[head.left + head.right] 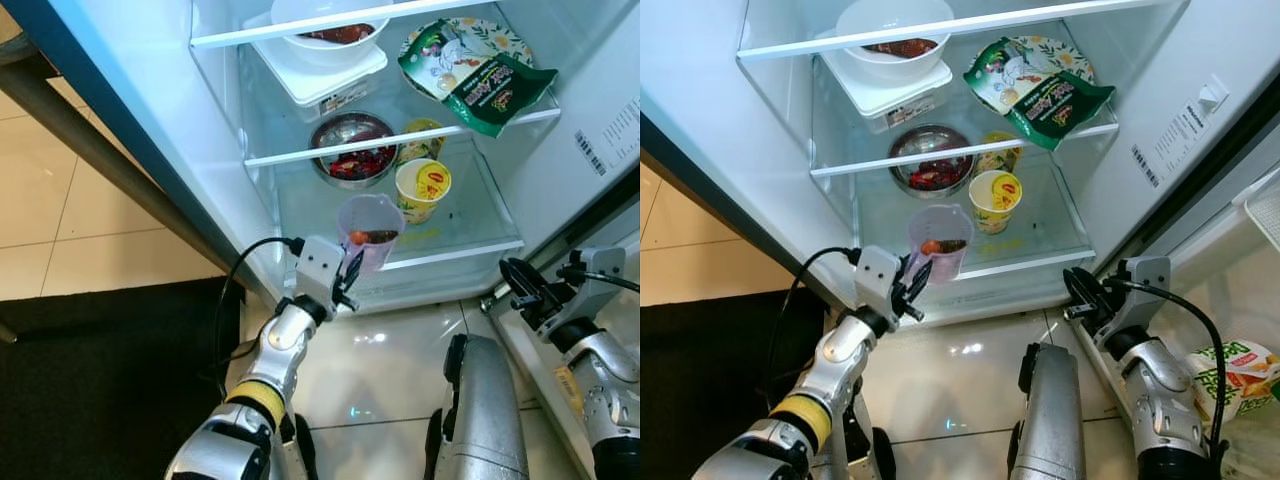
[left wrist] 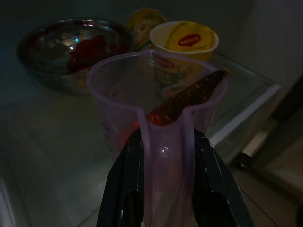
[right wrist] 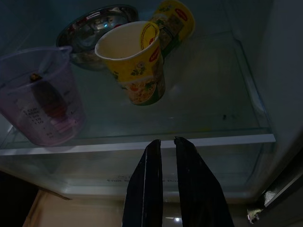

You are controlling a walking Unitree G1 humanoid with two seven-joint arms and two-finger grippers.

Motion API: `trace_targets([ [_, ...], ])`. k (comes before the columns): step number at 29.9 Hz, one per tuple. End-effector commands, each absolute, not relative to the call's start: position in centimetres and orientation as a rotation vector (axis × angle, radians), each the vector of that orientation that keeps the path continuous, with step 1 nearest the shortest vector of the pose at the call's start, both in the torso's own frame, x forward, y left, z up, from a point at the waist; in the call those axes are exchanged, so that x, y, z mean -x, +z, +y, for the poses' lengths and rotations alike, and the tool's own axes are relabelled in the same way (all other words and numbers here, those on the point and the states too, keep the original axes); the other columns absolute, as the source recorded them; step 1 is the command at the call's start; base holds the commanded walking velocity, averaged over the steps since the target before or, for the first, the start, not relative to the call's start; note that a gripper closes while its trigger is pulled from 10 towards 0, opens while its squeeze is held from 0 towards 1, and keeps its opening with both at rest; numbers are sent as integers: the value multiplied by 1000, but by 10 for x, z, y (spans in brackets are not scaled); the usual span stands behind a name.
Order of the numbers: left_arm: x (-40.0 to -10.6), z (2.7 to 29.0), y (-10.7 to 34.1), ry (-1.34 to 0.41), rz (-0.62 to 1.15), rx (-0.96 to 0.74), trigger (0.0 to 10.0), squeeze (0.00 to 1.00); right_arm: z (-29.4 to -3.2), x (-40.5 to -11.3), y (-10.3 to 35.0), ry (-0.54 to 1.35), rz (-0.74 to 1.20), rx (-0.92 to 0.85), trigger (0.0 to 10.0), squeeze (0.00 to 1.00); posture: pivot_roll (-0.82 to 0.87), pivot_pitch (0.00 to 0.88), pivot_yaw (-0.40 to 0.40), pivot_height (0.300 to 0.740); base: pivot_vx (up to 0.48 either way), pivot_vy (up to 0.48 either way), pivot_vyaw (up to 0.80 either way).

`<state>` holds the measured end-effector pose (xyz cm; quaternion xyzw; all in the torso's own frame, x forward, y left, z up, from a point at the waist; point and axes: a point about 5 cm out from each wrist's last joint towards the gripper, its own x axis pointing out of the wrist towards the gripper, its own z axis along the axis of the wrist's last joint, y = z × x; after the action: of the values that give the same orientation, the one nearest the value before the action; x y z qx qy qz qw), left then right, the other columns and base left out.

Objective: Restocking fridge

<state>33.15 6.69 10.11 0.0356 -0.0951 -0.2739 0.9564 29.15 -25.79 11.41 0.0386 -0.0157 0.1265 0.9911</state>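
At the centre of the frame the left gripper (image 1: 350, 275) is clamped on the handle of the purple measuring cup (image 1: 370, 232) over the bottom glass shelf (image 1: 470, 225); the cup could tip there, while the right gripper (image 1: 520, 283), lower right, rests nearly closed.

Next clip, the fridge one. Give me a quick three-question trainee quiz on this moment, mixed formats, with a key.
1. True or false: the left gripper holds the jug by its handle.
2. What lies beside the yellow cup on the bottom shelf: A) steel bowl B) kettle C) bottle?
3. Fill in: the right gripper hangs before the bottom shelf with its jaws nearly ____.

Key: 1 true; 2 A; 3 shut.
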Motion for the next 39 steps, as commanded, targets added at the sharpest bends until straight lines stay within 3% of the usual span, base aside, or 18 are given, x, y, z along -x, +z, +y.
trace_targets([
  [1,-330,71,96,-547,-184,-85,10000,0,-263,-281,98,221,39,-98,10000,0,26,437,98,360,0,0,0],
  [29,-348,71,110,-498,-155,31,10000,0,-260,-276,107,217,19,-87,10000,0,6,459,107,360,0,0,0],
  [30,-348,72,109,-494,-150,31,10000,765,-260,-276,107,216,18,-87,10000,0,6,459,107,360,0,0,0],
  [31,-348,72,109,-494,-150,31,10000,765,-260,-276,107,216,18,-87,10000,0,6,459,107,360,0,0,0],
  [33,-348,72,108,-486,-143,40,10000,1000,-260,-275,108,221,18,-85,10000,0,3,461,107,360,0,0,0],
  [39,-349,74,107,-464,-138,41,10000,1000,-259,-274,108,222,20,-82,10000,0,3,461,107,360,0,0,0],
])
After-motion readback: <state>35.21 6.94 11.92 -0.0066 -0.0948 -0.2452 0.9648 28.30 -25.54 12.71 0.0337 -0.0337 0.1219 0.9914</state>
